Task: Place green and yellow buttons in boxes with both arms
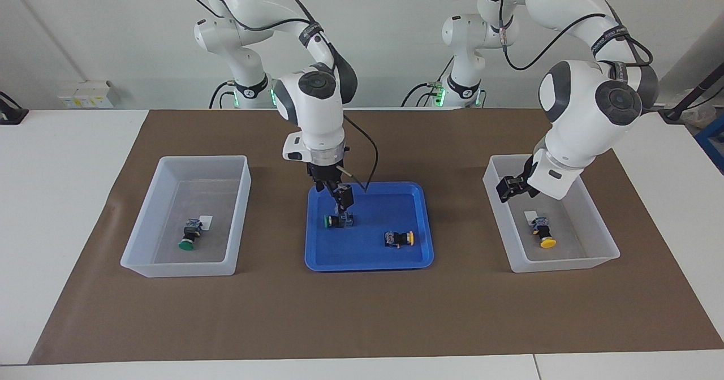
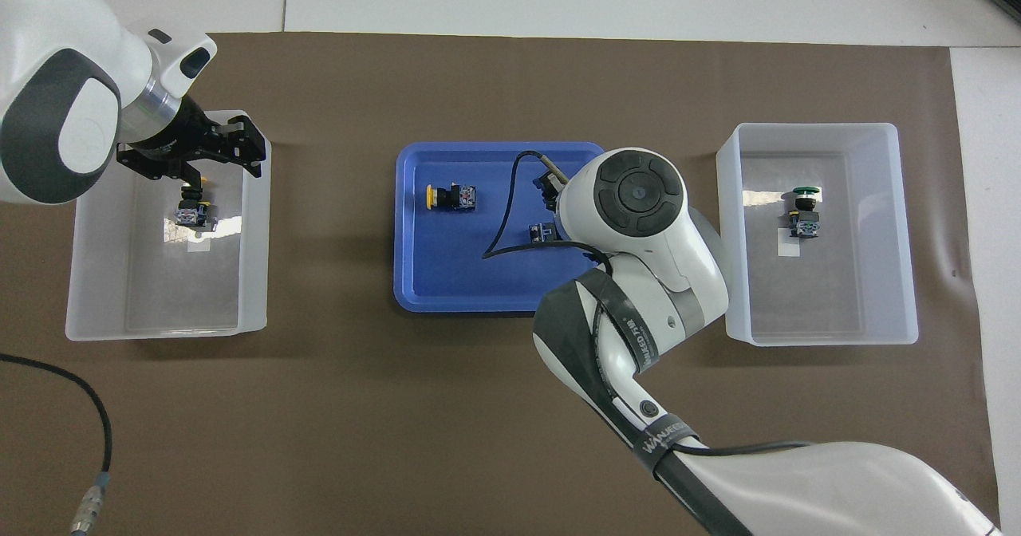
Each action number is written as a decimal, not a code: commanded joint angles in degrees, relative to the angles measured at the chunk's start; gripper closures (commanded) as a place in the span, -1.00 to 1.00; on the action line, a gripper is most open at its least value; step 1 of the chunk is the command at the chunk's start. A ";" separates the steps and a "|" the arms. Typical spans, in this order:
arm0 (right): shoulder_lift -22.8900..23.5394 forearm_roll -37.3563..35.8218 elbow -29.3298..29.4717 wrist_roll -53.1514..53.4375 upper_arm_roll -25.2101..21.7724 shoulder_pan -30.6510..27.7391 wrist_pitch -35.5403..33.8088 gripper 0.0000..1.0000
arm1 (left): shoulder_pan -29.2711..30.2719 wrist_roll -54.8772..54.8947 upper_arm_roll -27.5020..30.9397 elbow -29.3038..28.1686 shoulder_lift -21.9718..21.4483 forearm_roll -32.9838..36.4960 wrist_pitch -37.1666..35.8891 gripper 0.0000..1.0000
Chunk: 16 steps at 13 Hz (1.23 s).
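My right gripper is coming down over the blue tray, toward a green button lying on its side; in the overhead view my arm hides all but the button's terminal end. A yellow button lies beside it in the tray. My left gripper is open and empty, raised over the box at the left arm's end, which holds a yellow button. The box at the right arm's end holds a green button.
The tray stands between the two boxes on a brown mat that covers the white table. The left arm's own black cable hangs in the air near the arm's base.
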 commanded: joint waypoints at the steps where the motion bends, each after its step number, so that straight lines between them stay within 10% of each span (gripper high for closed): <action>1: 5.17 1.10 2.53 5.37 0.04 1.88 2.14 -1.00 | -0.51 -1.66 0.45 0.50 -0.17 -0.57 0.79 -0.55; 7: 7.21 1.27 1.13 5.57 0.04 1.46 4.96 -0.89 | -1.82 -8.50 0.37 -1.25 -0.78 -1.71 5.35 -0.53; 13: 7.21 3.56 -0.98 5.57 -0.05 0.84 8.75 -0.27 | -8.94 -35.63 0.28 -12.67 -4.12 -4.35 21.77 -0.52; 14: 7.21 3.56 -0.98 5.57 -0.05 0.84 8.75 -0.09 | -10.08 -40.29 0.28 -14.17 -4.21 -4.35 24.32 -0.52; 16: 7.21 3.56 -0.98 5.30 -0.05 0.84 8.84 1.00 | -11.84 -47.94 0.37 -16.98 -4.47 -4.35 29.07 -0.52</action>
